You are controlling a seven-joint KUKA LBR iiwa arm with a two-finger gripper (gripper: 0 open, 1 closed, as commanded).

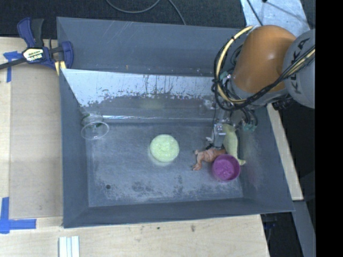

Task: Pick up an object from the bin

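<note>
A brownish figure (206,157) beside the purple cup (225,168) is too small to identify. The cup covers the lower end of a pale green object (232,142), whose upper end disappears under the pincer (218,137).

Light is falling from above and is striking the bin's (139,84) far wall hardest, where a pale band is glaring across the scratched metal. The bin floor is lying dimmer, an even grey. On the right, the orange cover (262,58) is catching a broad soft highlight. A clear cup (95,128) at the left is glinting along its rim, and the pale green ball (164,148) is glowing brightest on the floor.
</note>
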